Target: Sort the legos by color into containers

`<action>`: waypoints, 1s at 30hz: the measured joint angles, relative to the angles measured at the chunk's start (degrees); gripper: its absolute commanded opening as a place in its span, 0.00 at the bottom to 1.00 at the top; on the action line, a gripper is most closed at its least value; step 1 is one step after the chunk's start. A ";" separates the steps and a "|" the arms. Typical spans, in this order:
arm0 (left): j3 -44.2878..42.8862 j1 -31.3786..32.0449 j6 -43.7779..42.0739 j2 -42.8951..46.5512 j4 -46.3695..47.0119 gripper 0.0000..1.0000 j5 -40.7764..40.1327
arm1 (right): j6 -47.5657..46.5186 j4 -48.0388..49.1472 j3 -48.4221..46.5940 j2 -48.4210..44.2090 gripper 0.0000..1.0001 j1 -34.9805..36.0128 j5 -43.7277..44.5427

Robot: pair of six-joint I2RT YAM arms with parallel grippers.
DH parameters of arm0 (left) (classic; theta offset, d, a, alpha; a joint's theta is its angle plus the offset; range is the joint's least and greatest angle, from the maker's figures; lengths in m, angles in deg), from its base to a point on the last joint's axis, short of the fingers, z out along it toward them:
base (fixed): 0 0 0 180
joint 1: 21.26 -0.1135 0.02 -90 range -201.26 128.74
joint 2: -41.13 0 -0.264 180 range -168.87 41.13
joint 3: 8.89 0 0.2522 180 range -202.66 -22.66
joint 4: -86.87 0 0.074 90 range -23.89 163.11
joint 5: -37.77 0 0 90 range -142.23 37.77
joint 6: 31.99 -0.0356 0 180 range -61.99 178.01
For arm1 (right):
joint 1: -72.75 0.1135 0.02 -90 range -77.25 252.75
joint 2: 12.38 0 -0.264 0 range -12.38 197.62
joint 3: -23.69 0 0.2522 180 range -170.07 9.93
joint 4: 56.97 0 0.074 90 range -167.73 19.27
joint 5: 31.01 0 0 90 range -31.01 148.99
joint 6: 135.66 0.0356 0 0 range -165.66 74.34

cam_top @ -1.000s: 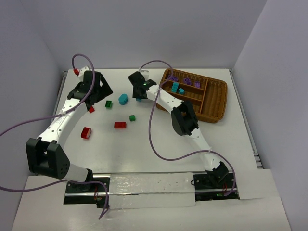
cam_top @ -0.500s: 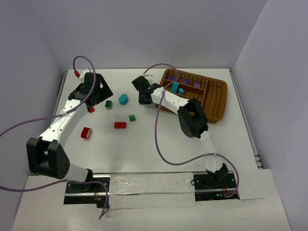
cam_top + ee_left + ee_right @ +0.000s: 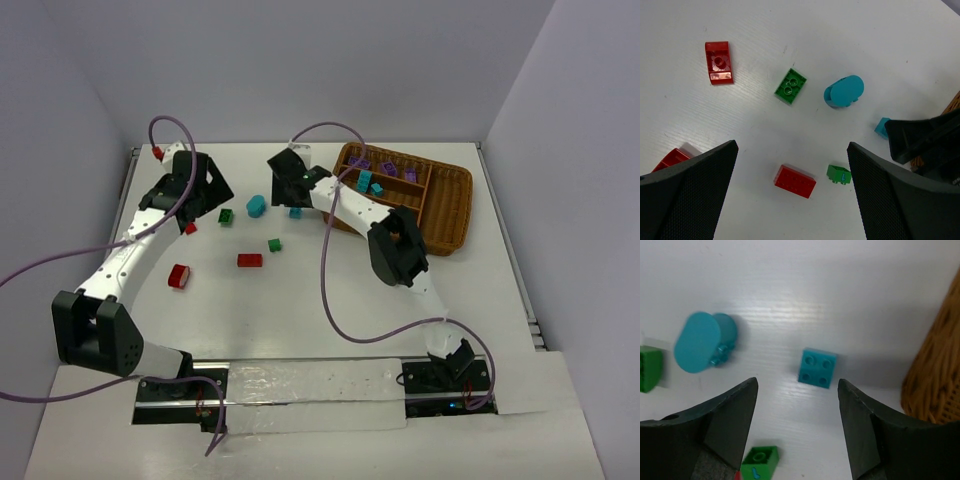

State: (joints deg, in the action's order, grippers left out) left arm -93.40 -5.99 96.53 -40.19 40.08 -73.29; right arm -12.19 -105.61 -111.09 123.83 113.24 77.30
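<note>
A teal square lego [image 3: 817,368] [image 3: 296,212] lies flat on the table just left of the wicker tray [image 3: 452,215] [image 3: 935,382]. My right gripper [image 3: 797,381] [image 3: 292,186] hangs open above it with nothing between its fingers. A teal rounded lego [image 3: 257,206] [image 3: 843,91] lies further left. Two green legos [image 3: 226,215] [image 3: 274,244] and red legos [image 3: 249,260] [image 3: 179,276] [image 3: 190,227] are scattered between the arms. My left gripper [image 3: 791,146] [image 3: 203,193] is wide open and empty above a red lego [image 3: 795,181]. Purple legos [image 3: 385,167] and teal legos [image 3: 367,182] sit in the tray's back slots.
The tray stands at the table's back right, its near wide section showing only wicker. The right arm's black wrist [image 3: 930,140] reaches into the left wrist view at the right. Purple cables loop above both arms.
The right gripper was shut on the teal square lego, dipped toward the table, then opened and rose back. The lego now lies on the table. The left arm barely moved.
</note>
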 measured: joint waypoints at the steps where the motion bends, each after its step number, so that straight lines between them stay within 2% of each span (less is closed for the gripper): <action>1: 0.00 0.00 -0.02 0.15 0.00 0.99 0.00 | 0.01 -0.15 -2.04 1.12 0.73 0.00 -0.14; 6: 0.00 0.00 -0.20 0.42 -0.01 0.99 -0.19 | 0.67 -1.36 -7.09 5.70 0.72 -0.02 -0.71; 19: 0.00 -0.11 -0.32 0.42 0.00 0.99 -0.39 | 1.64 -3.77 -7.16 7.70 0.70 -0.02 -0.73; 27: 0.00 -0.11 -0.65 0.42 0.00 0.99 -0.39 | 0.26 -4.67 -9.24 8.94 0.77 -0.02 -1.34; 30: 0.00 -0.25 -0.68 0.42 0.00 0.99 -0.39 | -0.73 -5.06 -10.96 10.09 0.75 -0.04 -2.28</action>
State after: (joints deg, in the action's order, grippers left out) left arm -93.40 -6.24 95.85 -39.77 40.08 -73.68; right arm -12.92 -110.67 -122.05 133.92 113.20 75.02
